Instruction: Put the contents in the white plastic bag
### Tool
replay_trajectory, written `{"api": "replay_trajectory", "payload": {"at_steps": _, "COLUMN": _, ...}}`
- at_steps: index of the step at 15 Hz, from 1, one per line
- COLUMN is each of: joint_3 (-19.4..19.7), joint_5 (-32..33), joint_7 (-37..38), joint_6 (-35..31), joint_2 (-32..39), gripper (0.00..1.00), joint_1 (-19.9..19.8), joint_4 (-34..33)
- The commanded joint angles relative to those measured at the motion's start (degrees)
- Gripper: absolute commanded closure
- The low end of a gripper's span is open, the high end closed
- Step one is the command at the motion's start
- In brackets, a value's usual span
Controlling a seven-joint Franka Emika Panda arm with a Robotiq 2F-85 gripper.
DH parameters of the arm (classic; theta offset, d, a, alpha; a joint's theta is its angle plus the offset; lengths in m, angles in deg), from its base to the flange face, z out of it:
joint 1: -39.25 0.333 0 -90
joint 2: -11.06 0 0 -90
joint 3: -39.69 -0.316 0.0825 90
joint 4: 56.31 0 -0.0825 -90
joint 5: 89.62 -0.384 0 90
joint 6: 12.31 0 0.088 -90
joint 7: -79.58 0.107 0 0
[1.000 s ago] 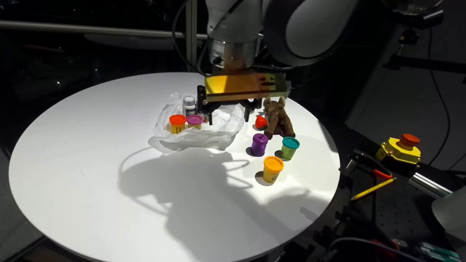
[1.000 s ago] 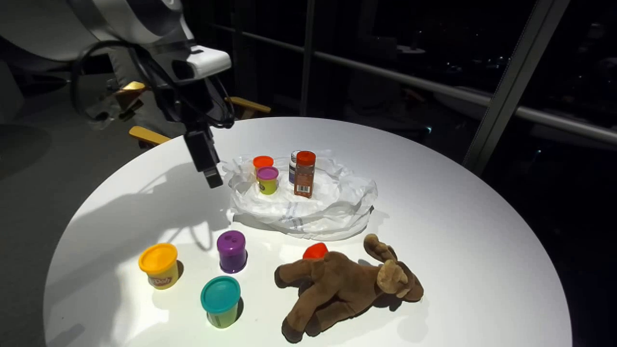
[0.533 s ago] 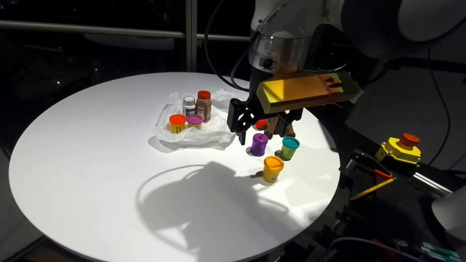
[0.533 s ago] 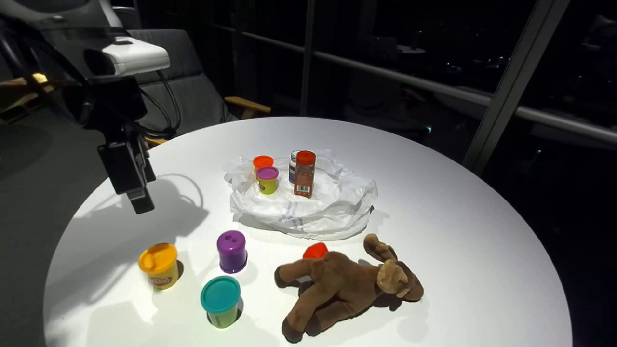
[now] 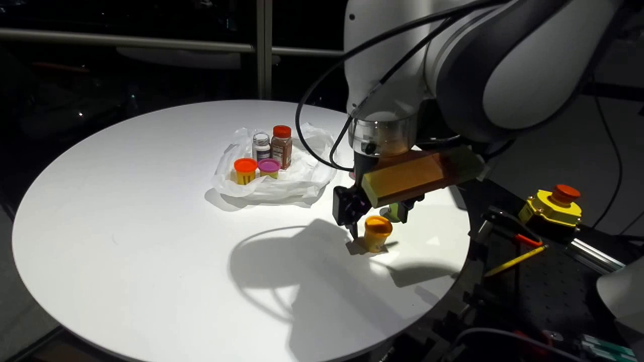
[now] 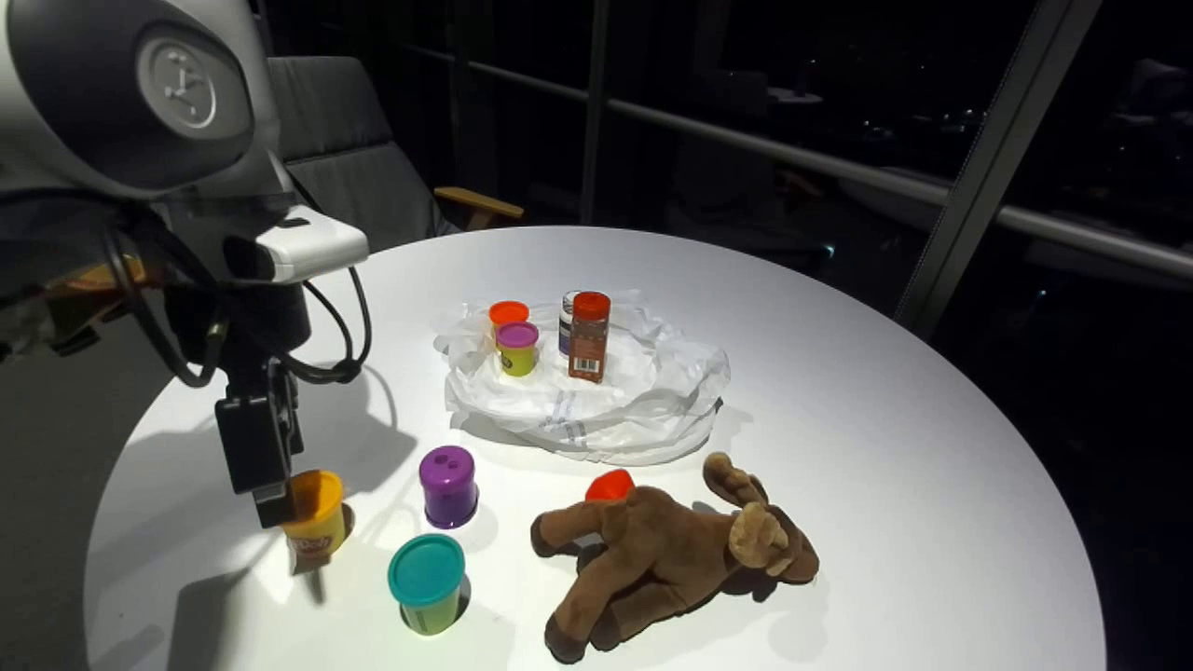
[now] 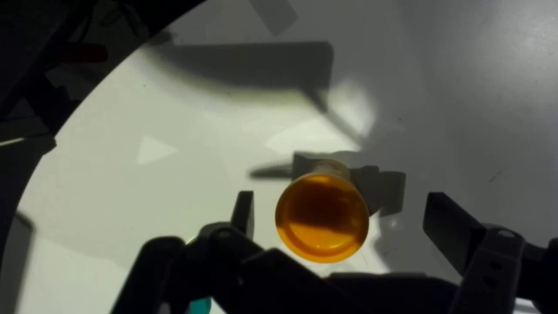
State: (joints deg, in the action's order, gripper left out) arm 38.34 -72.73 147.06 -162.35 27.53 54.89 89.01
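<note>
My gripper (image 7: 341, 213) stands open around the upright orange cup (image 7: 321, 218), one finger on each side with gaps; no contact shows. Left of it in the wrist view, a bit of the teal cup (image 7: 200, 306) peeks past the gripper. On the white plastic bag (image 6: 643, 424) sit the brown red-lidded jar (image 6: 587, 347), the small white bottle (image 5: 261, 147), a red-orange-lidded cup (image 5: 245, 173) and a purple-lidded cup (image 6: 517, 349). Off the bag are a purple cup (image 6: 448, 489), a red object (image 6: 610, 486) and the brown toy animal (image 6: 652, 550); the arm hides these in an exterior view.
Everything rests on a round white table (image 5: 151, 281), whose edge curves close by the orange cup. Beyond that edge are a yellow box with a red button (image 5: 553, 206) and a yellow pencil (image 5: 515, 260). An armchair (image 6: 345, 140) stands behind the table.
My open gripper has moved from beside the bag across to the orange cup and come down around it. The objects on the table have stayed where they were.
</note>
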Motion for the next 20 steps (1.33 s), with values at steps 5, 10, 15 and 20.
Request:
{"api": "replay_trajectory", "payload": {"at_steps": 5, "joint_3": 1.22, "joint_5": 0.63, "joint_7": 0.37, "joint_6": -0.11, "joint_2": 2.44, "gripper": 0.0, "joint_1": 2.11, "joint_4": -1.1}}
{"api": "replay_trajectory", "payload": {"at_steps": 10, "joint_3": 4.07, "joint_5": 2.26, "joint_7": 1.8, "joint_6": 0.18, "joint_2": 3.35, "gripper": 0.44, "joint_1": 2.43, "joint_4": -2.2}}
{"api": "replay_trajectory", "payload": {"at_steps": 15, "joint_3": 7.3, "joint_5": 7.08, "joint_7": 4.35, "joint_6": 1.2, "joint_2": 3.29, "gripper": 0.72, "joint_1": 2.69, "joint_4": -3.53}}
{"api": "replay_trajectory", "payload": {"at_steps": 20, "joint_3": 5.43, "joint_5": 5.77, "joint_7": 3.16, "joint_6": 1.01, "joint_2": -0.78, "gripper": 0.72, "joint_1": 2.55, "joint_4": -2.03}}
